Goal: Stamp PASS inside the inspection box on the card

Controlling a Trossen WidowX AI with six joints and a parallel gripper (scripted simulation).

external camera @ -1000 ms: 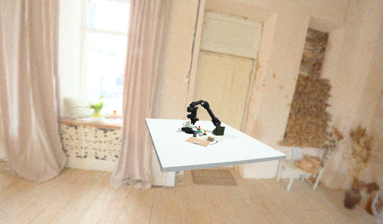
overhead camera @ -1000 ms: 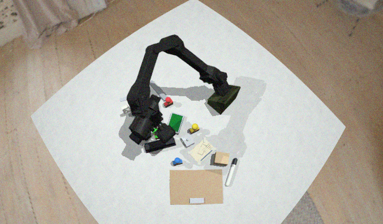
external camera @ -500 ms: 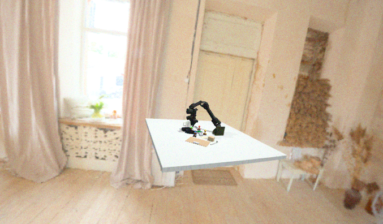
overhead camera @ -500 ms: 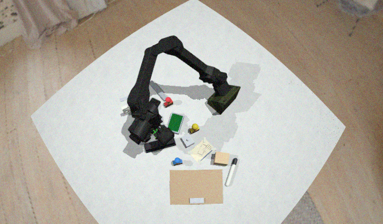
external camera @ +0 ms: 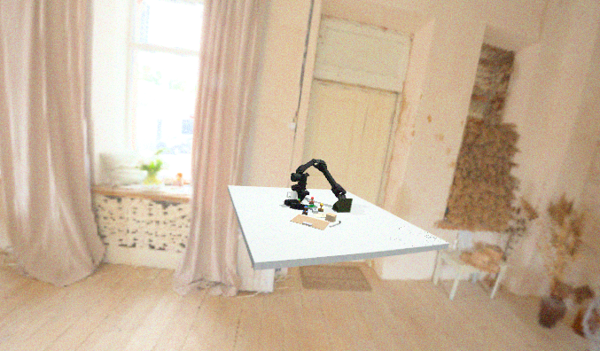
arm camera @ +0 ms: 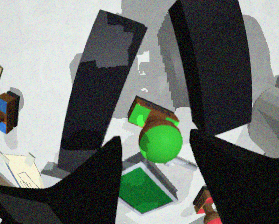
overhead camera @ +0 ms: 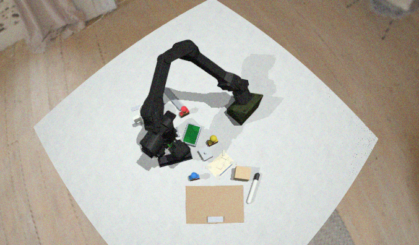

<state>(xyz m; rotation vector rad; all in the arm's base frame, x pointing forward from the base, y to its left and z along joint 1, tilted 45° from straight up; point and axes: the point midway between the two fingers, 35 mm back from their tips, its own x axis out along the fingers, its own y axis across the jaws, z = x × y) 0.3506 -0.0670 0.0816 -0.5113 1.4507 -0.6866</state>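
My gripper is open above the stamp with the green knob. In the wrist view the knob appears between the fingertips, with nothing gripped; contact cannot be judged. This stamp's brown base has green sides, and no lettering is legible. The green ink pad lies open in a grey tray beside it. The cream card lies flat beyond the pad, with thin outlines on it; I cannot read the box. In the top view the arm hides most of the stamp and the fingertips.
Two long black blocks flank the green stamp. Red, yellow and blue stamps stand around. A wooden block, a marker and a tan board lie near the card. A mug is beside one black block.
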